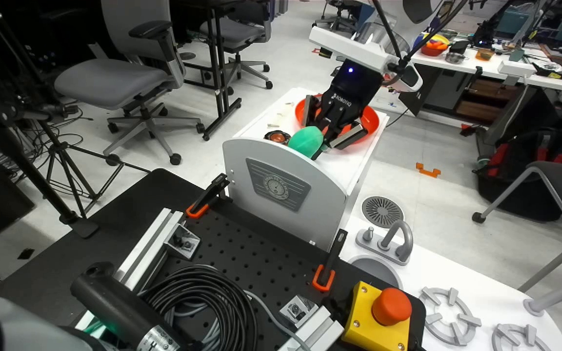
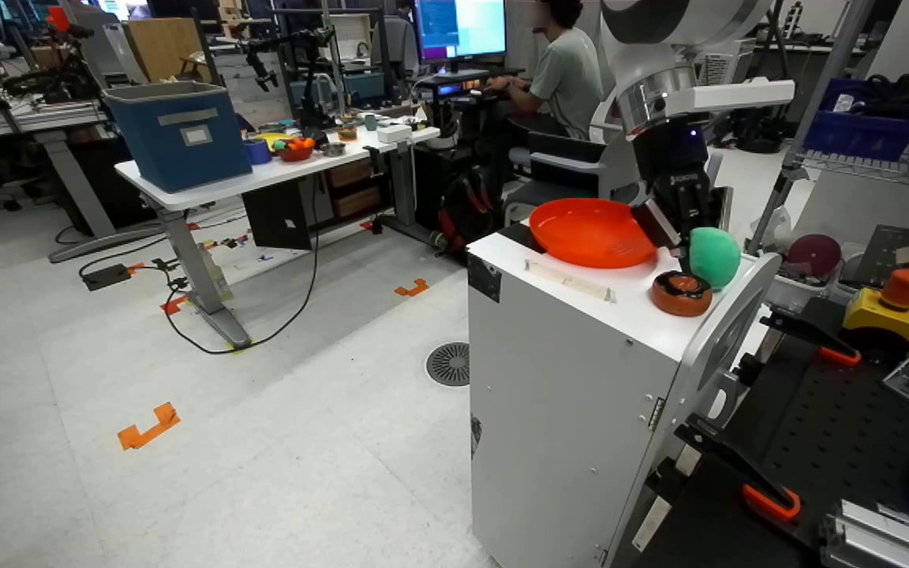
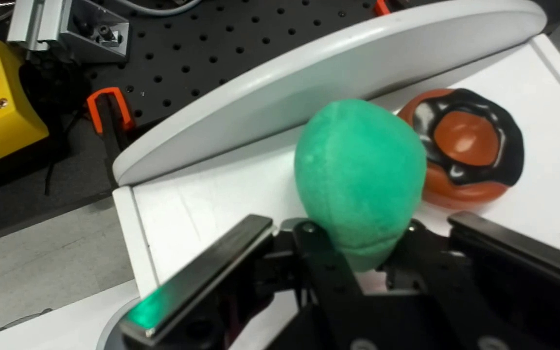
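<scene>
Green rounded toy (image 3: 360,170) is pinched in the hand (image 3: 362,231), just beside a thick brown-and-black disc (image 3: 467,138) on the worktop (image 3: 197,206).

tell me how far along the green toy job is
Looks done: the reach, with the gripper at the green toy. In hand: the grasp, jaws apparently shut on it. Left: the release, not yet made; whether the toy is clear of the white cabinet top can't be told.

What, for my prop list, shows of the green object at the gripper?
The green object is rounded, seamed, soft-looking, narrowing to an end that the gripper appears to pinch. It is over the white cabinet top, beside the curved panel; contact with either or the orange-and-black item is unclear.
</scene>
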Robot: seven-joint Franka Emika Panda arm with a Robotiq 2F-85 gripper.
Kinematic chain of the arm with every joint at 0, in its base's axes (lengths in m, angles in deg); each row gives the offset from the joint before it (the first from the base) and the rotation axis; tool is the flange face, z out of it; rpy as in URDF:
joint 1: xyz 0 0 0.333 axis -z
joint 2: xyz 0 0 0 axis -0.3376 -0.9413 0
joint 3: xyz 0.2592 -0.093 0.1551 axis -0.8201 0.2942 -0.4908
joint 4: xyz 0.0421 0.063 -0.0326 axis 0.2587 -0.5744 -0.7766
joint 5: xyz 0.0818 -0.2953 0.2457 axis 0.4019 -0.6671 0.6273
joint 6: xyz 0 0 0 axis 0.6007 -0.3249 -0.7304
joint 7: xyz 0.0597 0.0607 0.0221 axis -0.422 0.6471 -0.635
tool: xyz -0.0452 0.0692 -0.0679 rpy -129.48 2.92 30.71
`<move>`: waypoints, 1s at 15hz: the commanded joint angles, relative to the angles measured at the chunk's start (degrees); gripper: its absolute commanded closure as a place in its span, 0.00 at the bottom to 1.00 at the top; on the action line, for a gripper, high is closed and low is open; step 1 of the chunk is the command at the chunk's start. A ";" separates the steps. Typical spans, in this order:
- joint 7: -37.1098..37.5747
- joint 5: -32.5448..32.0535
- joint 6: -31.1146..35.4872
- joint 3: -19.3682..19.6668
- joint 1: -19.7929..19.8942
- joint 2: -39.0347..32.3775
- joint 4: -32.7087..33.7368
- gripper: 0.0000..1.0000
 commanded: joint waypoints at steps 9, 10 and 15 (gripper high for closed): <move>-1.31 2.21 -0.98 -0.55 0.73 -0.99 0.61 0.95; -1.29 2.22 -0.90 -0.54 0.72 -0.97 0.51 0.95; -1.25 2.48 -0.76 -0.56 0.75 -1.28 0.02 0.95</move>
